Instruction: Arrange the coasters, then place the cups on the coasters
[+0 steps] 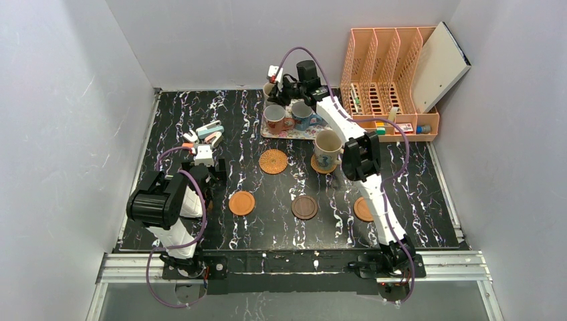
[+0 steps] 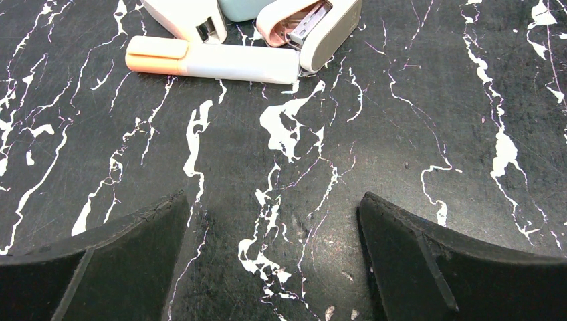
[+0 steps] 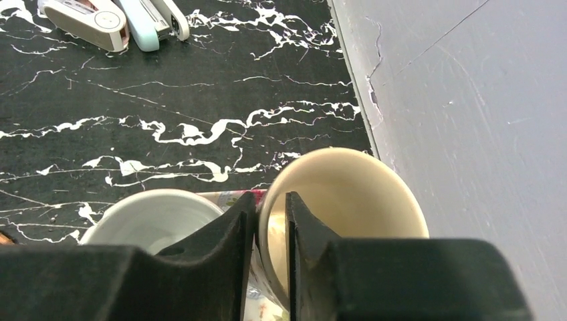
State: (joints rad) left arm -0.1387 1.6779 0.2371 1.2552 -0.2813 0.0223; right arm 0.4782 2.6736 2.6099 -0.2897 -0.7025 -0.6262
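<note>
At the back, my right gripper (image 1: 275, 87) (image 3: 271, 200) is shut on the rim of a cream cup (image 3: 348, 194) (image 1: 269, 90), one finger inside it and one outside. This cup stands on the floral tray (image 1: 294, 132), next to a reddish-brown cup (image 3: 150, 217) (image 1: 275, 118) and a blue cup (image 1: 302, 115). Another cream cup (image 1: 328, 147) sits on a woven coaster (image 1: 317, 166). A second woven coaster (image 1: 273, 161), an orange coaster (image 1: 241, 203), a dark brown coaster (image 1: 304, 207) and a partly hidden orange-brown coaster (image 1: 362, 208) lie bare. My left gripper (image 1: 203, 156) (image 2: 274, 200) hangs open over bare table.
Staplers (image 1: 208, 131) (image 2: 314, 27) and an orange-capped highlighter (image 2: 214, 61) lie at the left back. An orange file rack (image 1: 388, 80) holding a white board stands at the back right. The grey back wall (image 3: 468, 100) is close beside the gripped cup.
</note>
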